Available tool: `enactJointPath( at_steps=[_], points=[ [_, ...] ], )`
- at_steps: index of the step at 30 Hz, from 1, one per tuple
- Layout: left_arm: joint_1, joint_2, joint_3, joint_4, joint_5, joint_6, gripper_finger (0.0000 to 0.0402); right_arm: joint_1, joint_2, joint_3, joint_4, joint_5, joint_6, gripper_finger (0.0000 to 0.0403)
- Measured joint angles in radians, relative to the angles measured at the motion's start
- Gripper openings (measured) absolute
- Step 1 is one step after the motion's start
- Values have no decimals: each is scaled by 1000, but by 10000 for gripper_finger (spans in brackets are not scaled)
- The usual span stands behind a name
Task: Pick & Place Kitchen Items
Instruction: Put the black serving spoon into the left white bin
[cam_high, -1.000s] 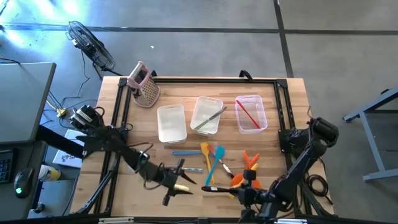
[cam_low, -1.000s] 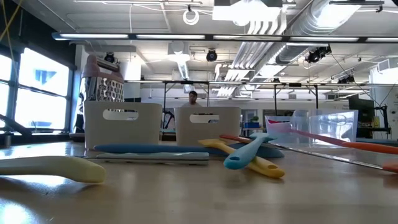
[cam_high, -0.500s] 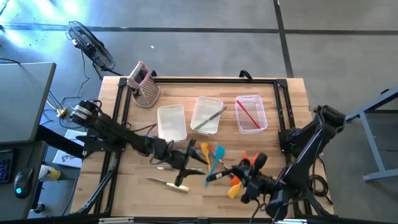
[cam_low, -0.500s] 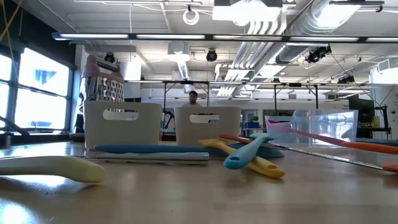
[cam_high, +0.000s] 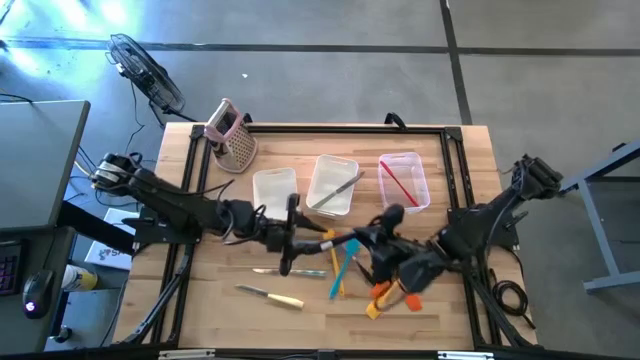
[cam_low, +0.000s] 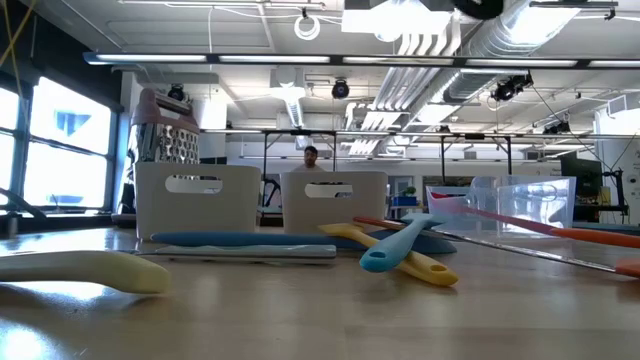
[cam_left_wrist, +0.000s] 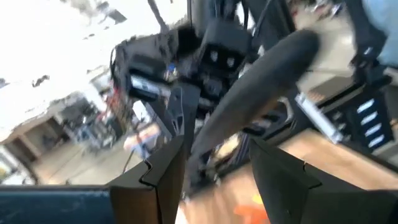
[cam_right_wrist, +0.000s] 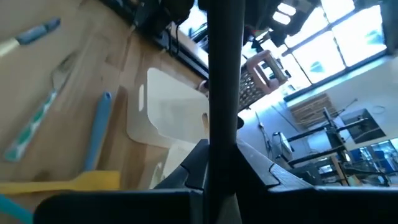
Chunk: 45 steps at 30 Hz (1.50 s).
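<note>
Ladle (cam_right_wrist: 224, 74) pinched by right gripper (cam_right_wrist: 221, 163), up off table (cam_high: 200, 300), handle stretching across to left gripper (cam_left_wrist: 214, 155). Left fingers (cam_left_wrist: 163, 177) spread either side of handle; cannot tell whether touching. Spatulas (cam_high: 341, 266) lying just below both grippers.

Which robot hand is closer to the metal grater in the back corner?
The left gripper: it hangs by the left bin, in front of the grater. The right gripper is farther right, mid-table.
</note>
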<state>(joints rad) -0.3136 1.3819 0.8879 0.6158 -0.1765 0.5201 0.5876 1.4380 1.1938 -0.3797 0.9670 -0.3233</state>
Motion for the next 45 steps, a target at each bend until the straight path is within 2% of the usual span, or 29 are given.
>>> enactJointPath(
  at_steps=[9,15,19,24,31,33,37,45],
  points=[
    [50,1,-1,-64,1,3,173,-205,0,0,39,-250,-97,34],
    [53,1,-1,-65,-21,33,171,-274,0,0,62,-379,-105,34],
    [52,1,-1,-64,-24,86,140,-289,0,0,65,-401,-104,34],
    [53,0,1,-59,-57,114,63,-289,0,0,74,-410,-81,34],
    [52,-1,2,-82,-47,125,63,-289,1,0,73,-431,-51,34],
    [52,-1,2,-91,-43,112,63,-289,2,0,70,-433,-39,50],
    [50,0,2,-108,-43,64,63,-288,2,0,71,-436,-29,117],
    [46,4,-3,-187,-36,-50,61,-290,0,2,97,-423,143,197]
  ],
)
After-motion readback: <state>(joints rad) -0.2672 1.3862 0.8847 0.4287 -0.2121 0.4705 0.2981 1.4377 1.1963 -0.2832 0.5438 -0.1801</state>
